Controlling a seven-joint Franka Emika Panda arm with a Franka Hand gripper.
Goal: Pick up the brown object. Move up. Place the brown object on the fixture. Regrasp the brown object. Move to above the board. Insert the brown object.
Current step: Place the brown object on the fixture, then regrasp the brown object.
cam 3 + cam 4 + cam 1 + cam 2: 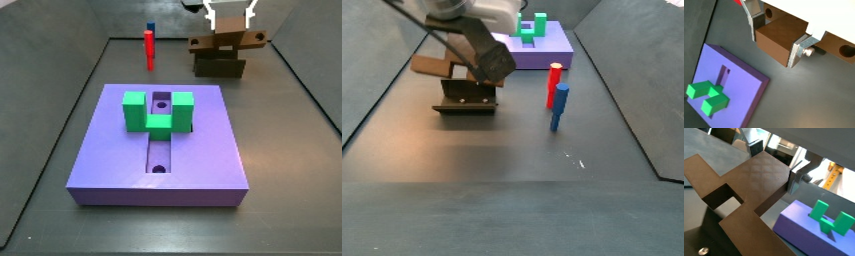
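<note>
The brown object [201, 43] is held tilted just above the dark fixture [218, 66] at the back of the floor, beyond the purple board [160, 150] with its green U-shaped block [150, 110]. My gripper [233, 30] holds the bar from above. In a wrist view the gripper [777, 36] has a silver finger [756, 22] flat against each side of the brown object [777, 45], so it is shut on it. A round hole [846, 50] shows near the bar's end. From the side, the bar [430, 68] sticks out past the fixture [469, 98].
A red peg [553, 85] and a blue peg [559, 108] stand upright on the floor between the fixture and the side wall. In a wrist view the board [737, 80] lies below and to one side of the gripper. Sloping grey walls close in the floor.
</note>
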